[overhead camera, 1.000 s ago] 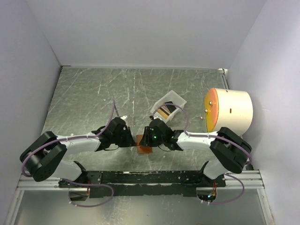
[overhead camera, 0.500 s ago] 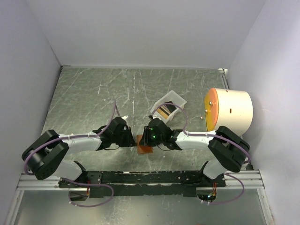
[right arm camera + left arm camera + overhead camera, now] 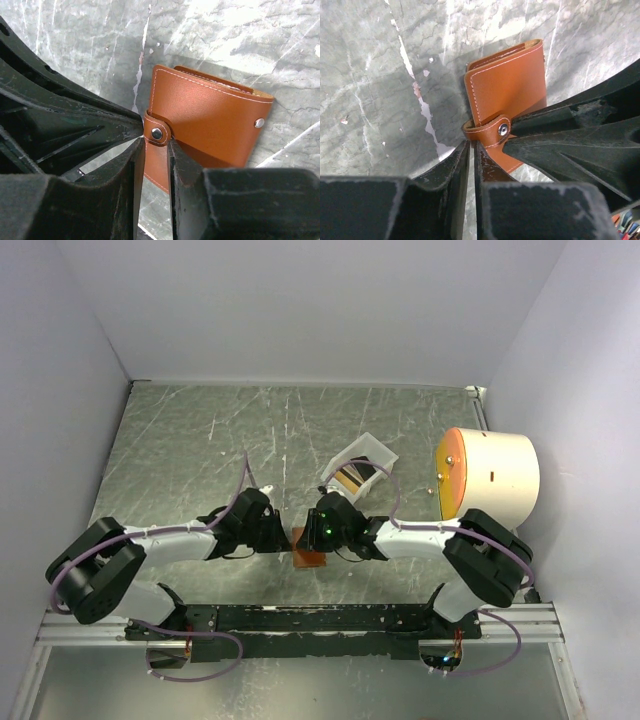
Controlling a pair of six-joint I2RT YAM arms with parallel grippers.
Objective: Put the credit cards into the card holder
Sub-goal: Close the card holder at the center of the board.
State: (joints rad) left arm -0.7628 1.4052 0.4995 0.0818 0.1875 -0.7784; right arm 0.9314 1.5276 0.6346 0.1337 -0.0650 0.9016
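The card holder [image 3: 307,548] is a closed brown leather wallet lying on the metal table between my two grippers. It also shows in the left wrist view [image 3: 507,82] and the right wrist view [image 3: 210,117]. Its side tab [image 3: 487,131] with a metal snap wraps round one edge. My left gripper [image 3: 471,145] is pinched nearly shut at the edge of the tab [image 3: 158,132]. My right gripper [image 3: 157,150] is partly open at the holder's lower flap just below the snap. The credit cards [image 3: 352,478], orange and yellow, lie in the white tray behind my right gripper.
The small white tray [image 3: 376,452] sits tilted at mid-table. A large cream cylinder with an orange face [image 3: 490,475] stands at the right. Grey walls close in the table on three sides.
My left arm has shifted very slightly. Both grippers stay at the card holder's tab, and the holder has not moved.
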